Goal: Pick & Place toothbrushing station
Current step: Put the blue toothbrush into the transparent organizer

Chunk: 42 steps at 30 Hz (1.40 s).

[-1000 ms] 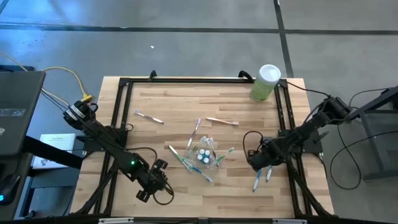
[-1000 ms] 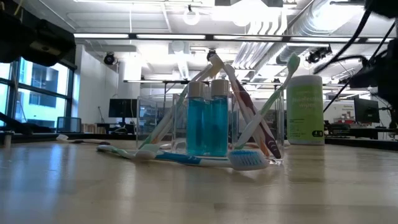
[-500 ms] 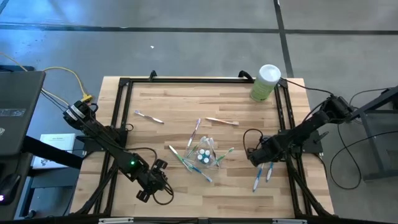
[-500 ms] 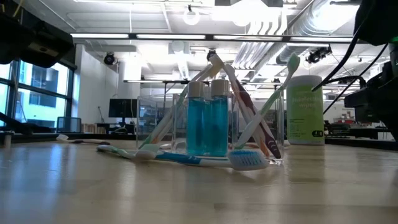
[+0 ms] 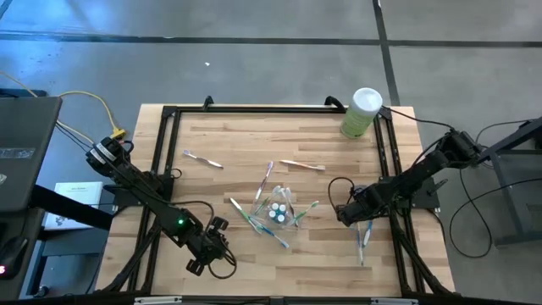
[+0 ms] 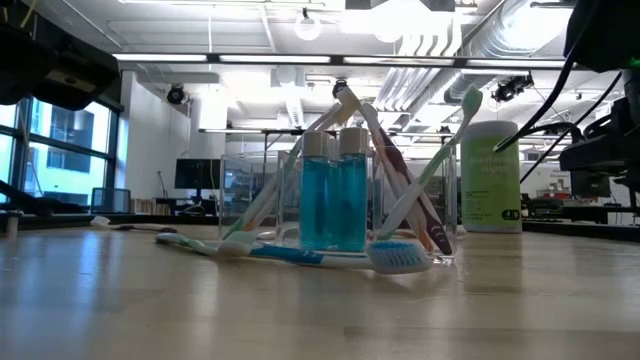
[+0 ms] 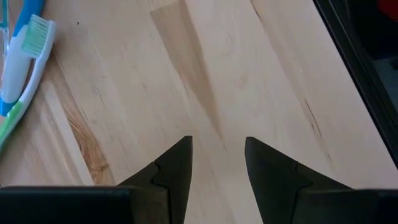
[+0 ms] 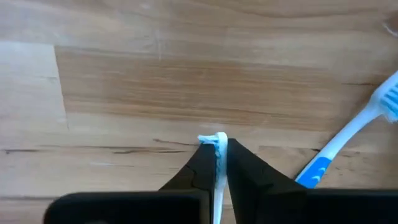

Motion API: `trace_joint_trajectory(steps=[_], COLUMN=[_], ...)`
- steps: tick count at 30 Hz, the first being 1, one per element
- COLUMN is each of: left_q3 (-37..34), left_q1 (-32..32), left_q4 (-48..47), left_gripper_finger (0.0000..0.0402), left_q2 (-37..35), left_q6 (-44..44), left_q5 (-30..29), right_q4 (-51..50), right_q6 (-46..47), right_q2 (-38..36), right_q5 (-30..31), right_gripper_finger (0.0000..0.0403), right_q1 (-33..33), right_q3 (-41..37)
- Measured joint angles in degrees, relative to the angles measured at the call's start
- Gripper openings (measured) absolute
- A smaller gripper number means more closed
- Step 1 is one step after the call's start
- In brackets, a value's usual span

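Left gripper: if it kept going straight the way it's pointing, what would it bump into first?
Probably nothing soon. The left gripper hangs open over bare wooden table, and the way ahead looks free. The blue-and-green toothbrushes lie off to one side. How near it is to the wood is unclear.

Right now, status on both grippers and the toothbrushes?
Right gripper shut on a white toothbrush, blue toothbrush lying beside. Left gripper open over bare table. Clear cup mid-table, nothing blocking.
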Motion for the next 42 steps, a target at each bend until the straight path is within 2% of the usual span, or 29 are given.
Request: trace_joint_trajectory(steps=[6,13,17,21,26,30,37,39,42], left_q3=[0.0,0.0,0.0,0.0,0.1,0.1,0.1,-0.1,-0.3], left_q1=[0.0,0.3,0.6,0.9,2.1,4.1,7.0,7.8,8.6], left_q4=[0.9,1.9,4.6,12.0,21.4,24.5,25.4,25.4,24.2], left_gripper_finger=[0.0143,0.0143,0.0143,0.0143,0.0143,0.0143,0.0143,0.0143,0.0143], left_q2=[0.0,0.0,0.0,0.0,0.0,0.0,0.0,0.0,-0.6], left_q6=[0.0,0.0,0.4,3.6,7.1,5.1,0.4,0.2,0.7], left_q5=[0.0,0.0,-0.2,-2.7,-3.1,-8.1,-23.4,-24.5,-24.7], right_q4=[-3.3,-5.7,-5.8,-4.2,10.1,24.0,48.5,52.7,55.0], right_q6=[-4.7,-11.1,-17.1,-26.2,-47.8,-68.9,-102.4,-107.0,-106.3], right_q2=[0.6,0.5,0.4,0.3,0.3,2.2,7.8,9.9,12.6], right_q5=[2.2,9.6,19.3,34.4,53.2,64.4,77.5,78.5,77.7], right_gripper_finger=[0.001,0.001,0.0009,0.0009,0.0009,0.0009,0.0013,0.0009,0.0009], right_q1=[0.1,0.7,2.5,6.2,11.1,12.7,12.9,11.5,8.7], right_q3=[3.4,12.6,20.1,27.0,28.7,28.8,28.8,28.8,28.8])
